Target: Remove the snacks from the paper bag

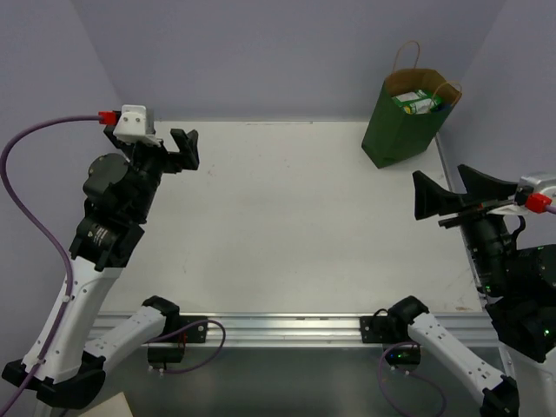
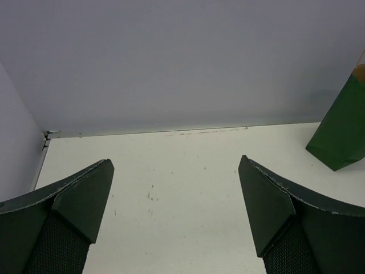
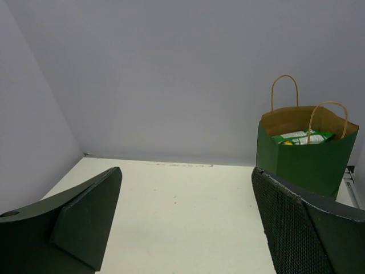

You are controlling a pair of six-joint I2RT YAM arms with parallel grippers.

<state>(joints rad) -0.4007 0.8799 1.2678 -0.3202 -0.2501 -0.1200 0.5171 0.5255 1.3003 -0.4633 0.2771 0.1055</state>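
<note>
Top external shows snacks (image 1: 415,102) inside the upright paper bag (image 1: 400,135), left and right jaws spread wide

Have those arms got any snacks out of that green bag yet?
Done: nothing; no snack lies on the white table. The tall dark green paper bag stands upright at the far right corner, a green-and-white snack packet showing inside. In hand: nothing; left gripper and right gripper are open, empty. Left: everything.

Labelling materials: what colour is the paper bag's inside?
Brown, inside the tall dark green paper bag; clearest in right wrist view.
</note>
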